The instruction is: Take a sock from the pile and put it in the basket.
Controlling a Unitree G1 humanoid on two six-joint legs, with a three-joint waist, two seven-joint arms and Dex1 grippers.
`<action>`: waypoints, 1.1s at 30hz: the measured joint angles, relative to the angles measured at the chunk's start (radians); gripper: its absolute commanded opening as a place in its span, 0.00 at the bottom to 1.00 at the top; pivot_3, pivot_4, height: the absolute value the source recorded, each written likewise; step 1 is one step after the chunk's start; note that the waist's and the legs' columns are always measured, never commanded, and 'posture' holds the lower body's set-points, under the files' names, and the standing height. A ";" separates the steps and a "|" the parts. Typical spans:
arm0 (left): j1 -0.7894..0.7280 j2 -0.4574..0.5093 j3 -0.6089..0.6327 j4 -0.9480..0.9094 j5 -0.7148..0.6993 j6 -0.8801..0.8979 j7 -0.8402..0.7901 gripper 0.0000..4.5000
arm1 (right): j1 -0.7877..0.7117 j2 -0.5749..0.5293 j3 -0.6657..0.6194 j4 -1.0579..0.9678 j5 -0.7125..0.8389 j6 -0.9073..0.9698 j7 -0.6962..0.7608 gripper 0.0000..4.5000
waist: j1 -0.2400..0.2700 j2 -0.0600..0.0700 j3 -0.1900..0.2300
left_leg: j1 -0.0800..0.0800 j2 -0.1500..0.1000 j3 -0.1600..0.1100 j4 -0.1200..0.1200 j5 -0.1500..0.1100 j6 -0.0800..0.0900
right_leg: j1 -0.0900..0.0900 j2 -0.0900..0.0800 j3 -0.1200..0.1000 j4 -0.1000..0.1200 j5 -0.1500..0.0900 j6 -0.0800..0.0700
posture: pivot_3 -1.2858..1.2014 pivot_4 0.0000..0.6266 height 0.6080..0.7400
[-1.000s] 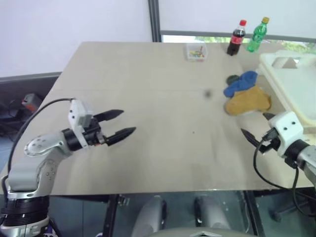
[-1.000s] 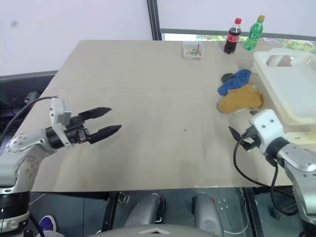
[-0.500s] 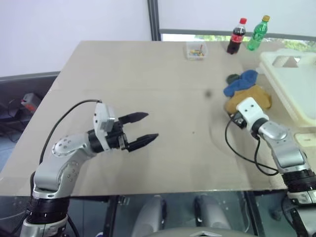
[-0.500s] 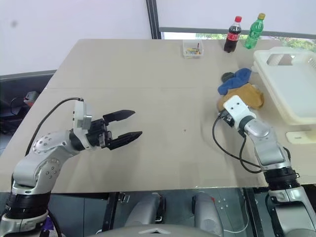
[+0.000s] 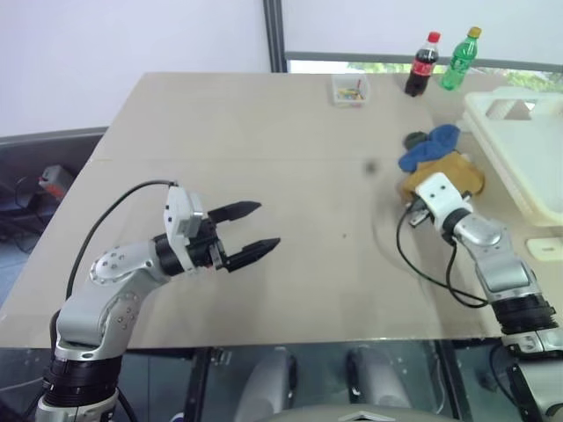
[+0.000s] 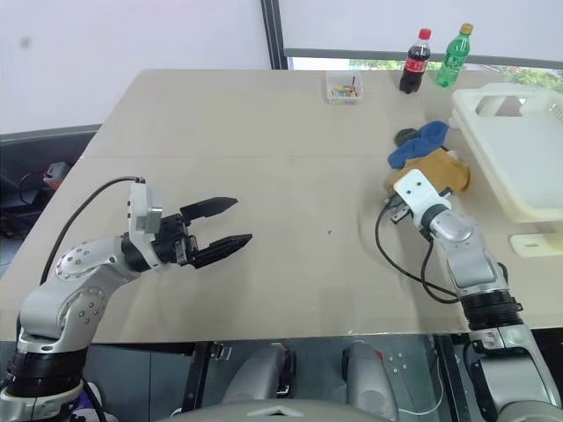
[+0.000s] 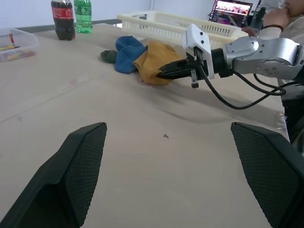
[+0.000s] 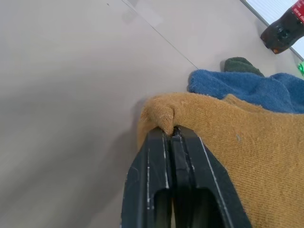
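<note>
The pile lies at the table's far right: a mustard yellow sock point(image 5: 456, 172) in front, a blue sock point(image 5: 431, 146) and a dark green one point(image 5: 413, 139) behind it. My right gripper point(image 8: 172, 134) is shut on a pinched fold at the yellow sock's near edge, which still rests on the table. From the left wrist view its black fingers point(image 7: 167, 72) reach into that sock. The cream-white basket point(image 6: 493, 154) stands just right of the pile. My left gripper point(image 5: 266, 226) hovers open over the table's near left, holding nothing.
A cola bottle point(image 5: 422, 66), a green bottle point(image 5: 459, 60) and a small clear box point(image 5: 350, 90) stand along the table's far edge. A small white piece point(image 6: 537, 243) lies near the basket's front. A person point(image 7: 281, 19) sits beyond the basket by a laptop point(image 7: 232, 8).
My right arm reached forward to the pile and its gripper closed on the yellow sock's edge. My left gripper shifted a little to the right, then held still, open.
</note>
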State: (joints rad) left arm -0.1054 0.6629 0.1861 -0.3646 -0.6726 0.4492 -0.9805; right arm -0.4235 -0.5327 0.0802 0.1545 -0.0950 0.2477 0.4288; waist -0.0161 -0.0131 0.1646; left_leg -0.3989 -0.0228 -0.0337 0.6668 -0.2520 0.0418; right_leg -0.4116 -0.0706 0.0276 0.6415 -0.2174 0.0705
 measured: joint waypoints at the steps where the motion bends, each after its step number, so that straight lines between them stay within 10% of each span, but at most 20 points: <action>1: 0.000 0.000 0.000 0.000 0.000 0.000 0.000 1.00 | 0.000 0.006 0.000 -0.021 0.003 0.011 0.004 0.01 | 0.000 0.000 0.000 | 0.000 0.000 0.000 0.000 0.000 0.000 | 0.000 0.000 0.000 0.000 0.000 0.000 | 0.52 0.24 1.00; 21: 0.078 0.014 0.015 0.008 -0.007 0.025 0.008 1.00 | -0.120 0.442 0.186 -0.227 0.328 0.616 0.136 0.01 | -0.004 0.002 0.001 | 0.000 0.000 -0.002 0.000 0.000 0.000 | -0.001 0.000 -0.001 0.001 0.000 0.000 | 0.52 0.24 1.00; 28: 0.124 0.035 0.089 0.048 -0.003 0.081 0.081 1.00 | -0.199 0.566 0.229 -0.158 0.386 0.653 0.143 0.54 | -0.001 0.002 0.002 | 0.000 -0.001 -0.004 -0.004 0.000 -0.001 | -0.003 -0.001 -0.002 0.001 0.001 -0.001 | 0.52 0.24 1.00; 33: 0.140 0.039 0.119 0.061 -0.009 0.161 0.152 1.00 | -0.178 0.484 0.233 -0.241 0.398 0.686 0.151 0.54 | 0.000 0.002 0.002 | 0.000 -0.002 -0.004 -0.005 0.000 -0.001 | -0.004 -0.002 -0.003 0.000 0.001 -0.001 | 0.52 0.24 1.00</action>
State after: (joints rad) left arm 0.0346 0.7021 0.3052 -0.3038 -0.6821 0.6105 -0.8281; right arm -0.6014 -0.0482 0.3131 -0.0868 0.3025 0.9340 0.5795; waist -0.0158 -0.0106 0.1662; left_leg -0.3993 -0.0247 -0.0379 0.6622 -0.2523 0.0408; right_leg -0.4152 -0.0722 0.0249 0.6414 -0.2168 0.0699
